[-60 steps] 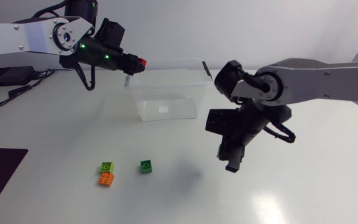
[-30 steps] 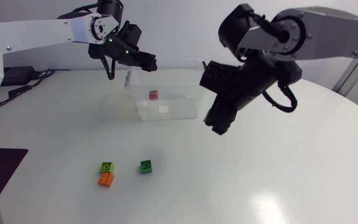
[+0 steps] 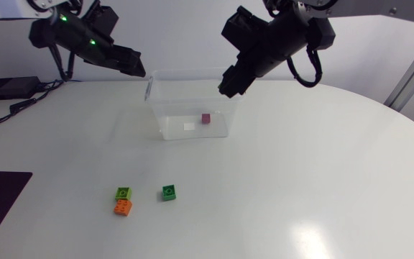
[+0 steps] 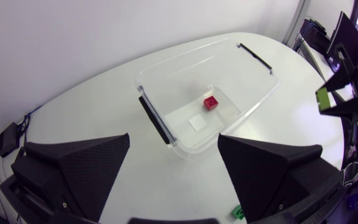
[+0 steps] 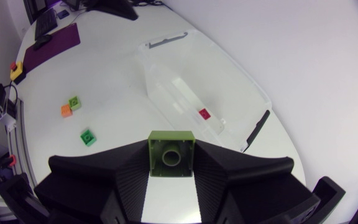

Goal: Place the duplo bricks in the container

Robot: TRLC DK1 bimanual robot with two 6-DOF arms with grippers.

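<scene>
The right gripper [image 5: 171, 157] was clamped on 1 olive-green duplo brick [image 5: 171, 148], held high near the clear container [image 3: 165, 108], apparently for dropping it in. The left gripper [image 4: 174, 138] hung just left of the container, fingers apart and empty. 1 red brick [image 3: 205, 118] lay inside. The lime brick [image 3: 123, 193], orange brick [image 3: 123, 207] and dark green brick [image 3: 169, 191] waited on the table [image 3: 300, 180].

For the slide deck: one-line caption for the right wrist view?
Right hand grips an olive-green brick; clear container with one red brick lies ahead.
</scene>
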